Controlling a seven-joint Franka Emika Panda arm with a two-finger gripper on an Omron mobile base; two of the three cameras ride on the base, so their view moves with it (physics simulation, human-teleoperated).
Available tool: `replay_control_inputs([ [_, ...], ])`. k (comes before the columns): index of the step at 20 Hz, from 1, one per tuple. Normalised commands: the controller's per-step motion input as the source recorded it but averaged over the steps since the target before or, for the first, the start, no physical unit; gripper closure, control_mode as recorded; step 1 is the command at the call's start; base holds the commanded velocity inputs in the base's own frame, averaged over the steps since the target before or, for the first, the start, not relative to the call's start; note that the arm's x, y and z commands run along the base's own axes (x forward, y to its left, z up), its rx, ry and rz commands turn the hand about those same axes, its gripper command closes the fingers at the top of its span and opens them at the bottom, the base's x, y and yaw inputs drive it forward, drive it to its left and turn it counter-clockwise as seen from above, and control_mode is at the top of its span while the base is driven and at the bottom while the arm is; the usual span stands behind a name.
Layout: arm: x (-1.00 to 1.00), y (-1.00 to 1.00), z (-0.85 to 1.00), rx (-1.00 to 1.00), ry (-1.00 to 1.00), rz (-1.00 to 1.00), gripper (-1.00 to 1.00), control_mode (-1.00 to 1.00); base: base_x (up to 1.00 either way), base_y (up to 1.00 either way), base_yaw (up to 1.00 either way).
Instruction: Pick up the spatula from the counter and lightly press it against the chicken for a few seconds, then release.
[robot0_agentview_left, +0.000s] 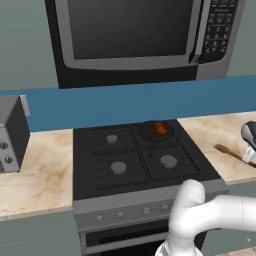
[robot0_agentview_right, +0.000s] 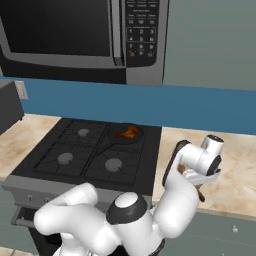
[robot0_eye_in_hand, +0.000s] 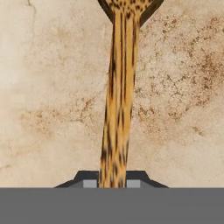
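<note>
A wooden spatula (robot0_eye_in_hand: 117, 109) lies on the beige counter (robot0_eye_in_hand: 48, 87) right of the stove, its handle running straight up the hand view and its blade starting at the top edge. My gripper (robot0_eye_in_hand: 112, 183) is shut on the handle's near end, with one dark fingertip pressed against each side. From the left base view the spatula (robot0_agentview_left: 227, 151) sticks out leftward from the gripper (robot0_agentview_left: 248, 152) at the frame's right edge. The orange chicken (robot0_agentview_left: 159, 128) sits in a dark pan (robot0_agentview_left: 150, 134) on the rear right burner. In the right base view the chicken (robot0_agentview_right: 131, 131) is up and left of the hand (robot0_agentview_right: 200, 175).
The black stove (robot0_agentview_left: 135, 160) fills the middle, with the pan's handle pointing toward the front. A microwave (robot0_agentview_left: 135, 35) hangs above it. A grey toaster (robot0_agentview_left: 10, 135) stands on the left counter. The right counter's front edge runs just below the hand.
</note>
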Motion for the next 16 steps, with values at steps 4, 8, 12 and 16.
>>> replay_control_inputs([
  [4, -0.43, 0.33, 0.32, 0.00, -0.06, 0.10, 1.00, -1.00, 0.00, 0.00, 0.00],
  [8, -0.41, 0.44, 0.25, 0.00, -0.09, 0.11, 1.00, -1.00, 0.00, 0.00, 0.00],
  [12, -0.52, 0.55, 0.17, 0.00, -0.18, 0.06, 1.00, -1.00, 0.00, 0.00, 0.00],
  [16, -0.38, 0.66, 0.19, 0.00, -0.22, 0.00, 1.00, -1.00, 0.00, 0.00, 0.00],
])
